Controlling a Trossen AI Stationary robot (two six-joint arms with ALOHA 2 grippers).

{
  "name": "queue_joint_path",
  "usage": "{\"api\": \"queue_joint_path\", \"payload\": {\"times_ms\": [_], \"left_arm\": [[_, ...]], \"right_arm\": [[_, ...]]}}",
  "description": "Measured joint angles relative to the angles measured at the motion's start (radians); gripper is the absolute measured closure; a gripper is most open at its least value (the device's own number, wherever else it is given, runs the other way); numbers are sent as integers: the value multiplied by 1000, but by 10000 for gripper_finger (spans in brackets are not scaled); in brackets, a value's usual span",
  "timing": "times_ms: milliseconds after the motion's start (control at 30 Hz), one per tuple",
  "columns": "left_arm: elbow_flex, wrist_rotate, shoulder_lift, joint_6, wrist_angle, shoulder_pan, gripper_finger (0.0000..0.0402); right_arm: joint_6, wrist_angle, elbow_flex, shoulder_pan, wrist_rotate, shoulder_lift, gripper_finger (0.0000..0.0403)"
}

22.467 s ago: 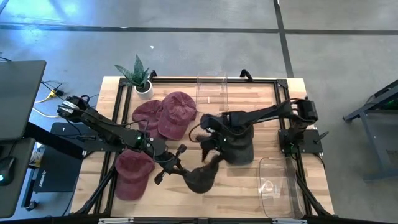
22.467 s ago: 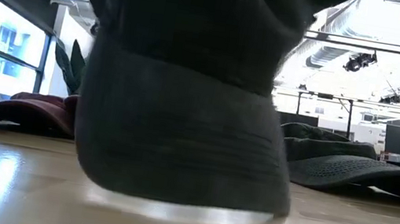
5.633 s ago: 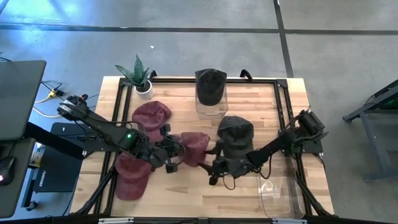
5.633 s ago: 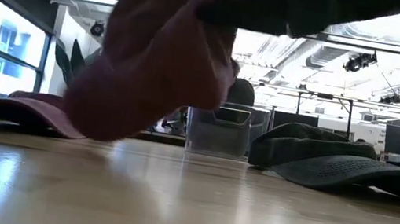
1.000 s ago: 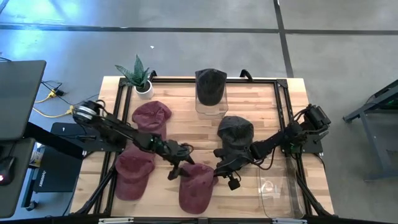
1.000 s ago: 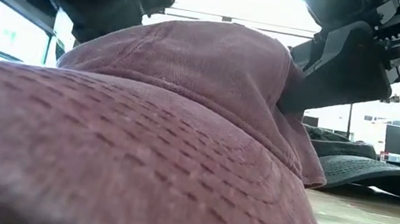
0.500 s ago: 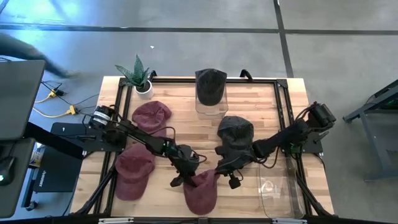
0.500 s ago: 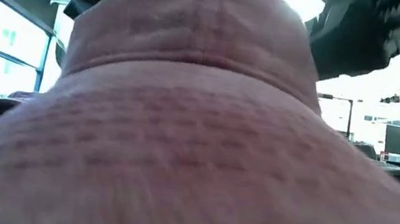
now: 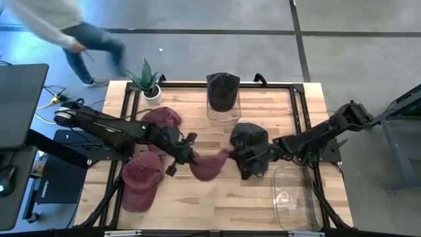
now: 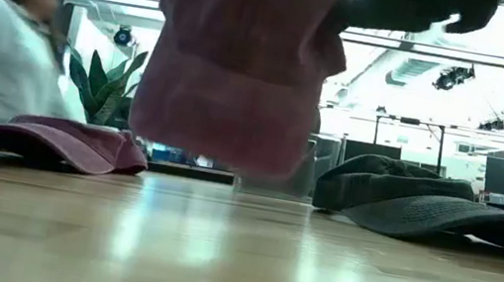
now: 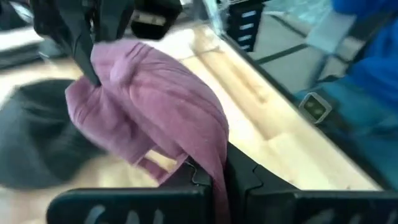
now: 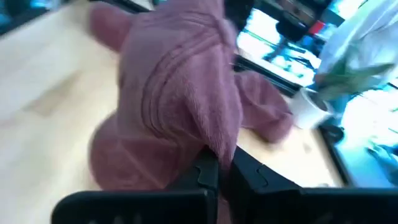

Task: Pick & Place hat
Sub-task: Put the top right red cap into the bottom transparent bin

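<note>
Both arms are carrying one maroon hat (image 9: 207,166) clear of the bench (image 9: 217,204), mid-bench, between them. Left gripper (image 9: 186,155) is clamped on one edge of the fabric, right gripper (image 9: 231,153) is pinching the opposite edge. Risk: grips are sitting on thin folds, so pulling apart unevenly is likely to slip one side free and drop the hat. The dark hat (image 9: 250,139) is lying just beside the right gripper and could snag. A person (image 9: 62,23) is walking past the far corner.

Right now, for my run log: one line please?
left gripper: shut on maroon hat | right gripper: shut on maroon hat | hat lifted off table
</note>
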State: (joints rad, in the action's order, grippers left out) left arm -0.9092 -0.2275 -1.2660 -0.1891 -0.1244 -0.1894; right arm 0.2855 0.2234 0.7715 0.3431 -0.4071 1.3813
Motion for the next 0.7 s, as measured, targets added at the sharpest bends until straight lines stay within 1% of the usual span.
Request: {"api": "queue_joint_path", "payload": {"times_ms": [67, 167, 300, 433, 567, 700], "left_arm": [[1, 16, 17, -20, -30, 1, 388], [1, 7, 12, -17, -50, -2, 384], [3, -47, -72, -3, -57, 0, 362], [3, -105, -165, 42, -7, 0, 309], [1, -206, -244, 64, 98, 0, 247], [2, -304, -276, 64, 186, 0, 202]], "right_arm": [[-10, -5, 0, -9, 3, 2, 399], [-15, -6, 0, -11, 64, 35, 400], [-15, 12, 0, -10, 89, 78, 397], [-16, 20, 0, -14, 118, 84, 400], [-16, 36, 0, -22, 157, 84, 399], [-19, 34, -1, -29, 179, 84, 398]]}}
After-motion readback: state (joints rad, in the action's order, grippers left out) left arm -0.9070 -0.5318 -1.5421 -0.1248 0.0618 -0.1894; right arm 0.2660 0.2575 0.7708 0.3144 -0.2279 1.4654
